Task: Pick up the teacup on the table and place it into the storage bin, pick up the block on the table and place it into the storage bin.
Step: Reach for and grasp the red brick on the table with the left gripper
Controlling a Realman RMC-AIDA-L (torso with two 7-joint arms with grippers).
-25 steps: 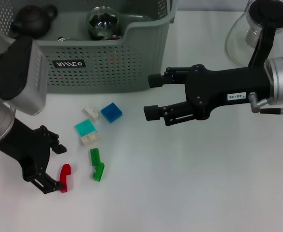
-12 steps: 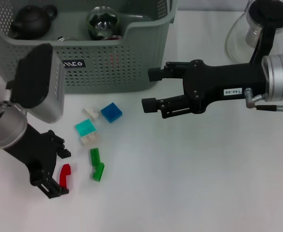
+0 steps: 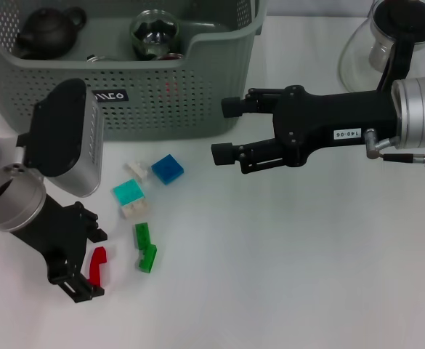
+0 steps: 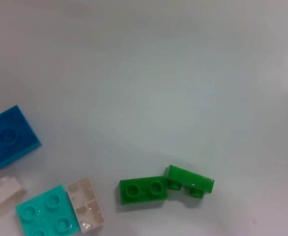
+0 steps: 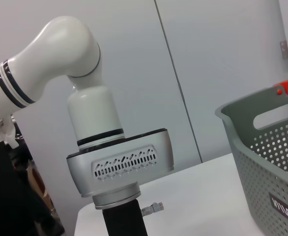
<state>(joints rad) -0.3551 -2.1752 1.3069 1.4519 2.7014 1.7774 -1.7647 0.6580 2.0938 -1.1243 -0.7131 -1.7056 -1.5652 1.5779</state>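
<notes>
The left end effector (image 3: 88,263) is seen open around the red block (image 3: 97,265) on the tabletop (image 3: 285,276). The block is judged light, rigid, slippery; flat sides suit gripping. The right end effector (image 3: 223,131) hovers spread wide beside the storage bin (image 3: 197,94).

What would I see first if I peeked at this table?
The colourful blocks scattered in front of the big grey-green storage bin. The left gripper sits low at the red block, and the right gripper hangs open by the bin's right corner.
</notes>
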